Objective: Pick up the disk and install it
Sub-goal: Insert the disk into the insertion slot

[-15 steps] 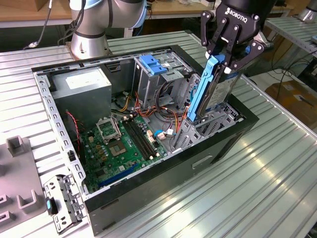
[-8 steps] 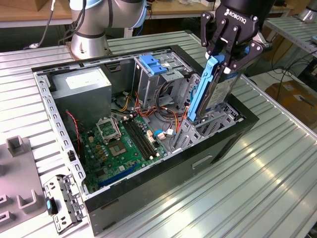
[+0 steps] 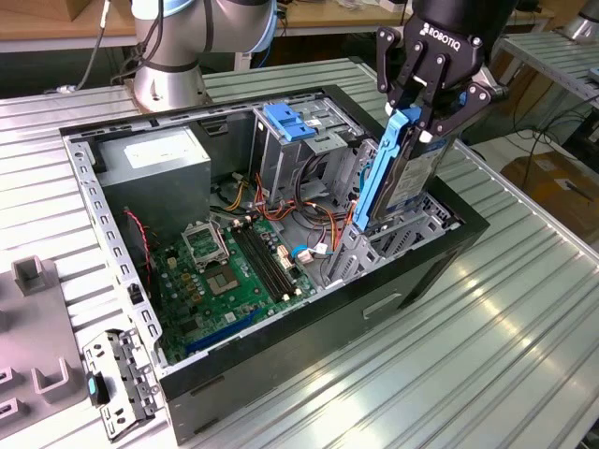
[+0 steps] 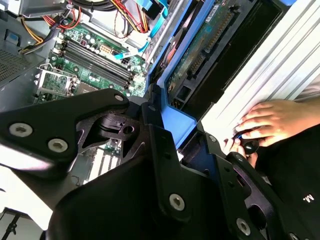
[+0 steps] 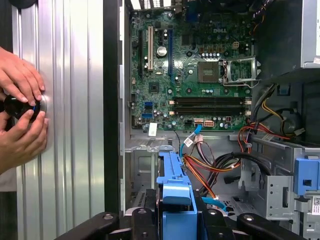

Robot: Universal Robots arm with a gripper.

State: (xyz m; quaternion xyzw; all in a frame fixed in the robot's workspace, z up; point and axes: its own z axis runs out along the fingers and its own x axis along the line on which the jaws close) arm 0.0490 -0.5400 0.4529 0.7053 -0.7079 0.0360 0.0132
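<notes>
Fingers (image 3: pixel 404 82) of your gripper (image 3: pixel 418 117) are pinched on the upper end of the disk (image 3: pixel 407 182), gripping its blue carrier from both sides. The disk stands on edge, tilted a little off upright, at the exterior view's right end of the open computer case (image 3: pixel 309 351). Its lower end is down among the grey metal of the drive bay (image 3: pixel 351 253) – you cannot tell from these views whether it is fully seated. In the first wrist view the gripper (image 5: pixel 176 222) closes on the carrier of the disk (image 5: pixel 175 187). The second wrist view shows the circuit-board face of the disk (image 4: pixel 200 55). To the exterior view's left of the disk lies the motherboard (image 3: pixel 225 271), with the power-supply box (image 3: pixel 154 159) in the far left corner and the blue latch (image 3: pixel 285 122) on the cage between. Outside the case, on the ribbed table (image 5: pixel 75 125), a person's hand (image 5: pixel 20 80) rests on a black knob (image 5: pixel 15 106)
</notes>
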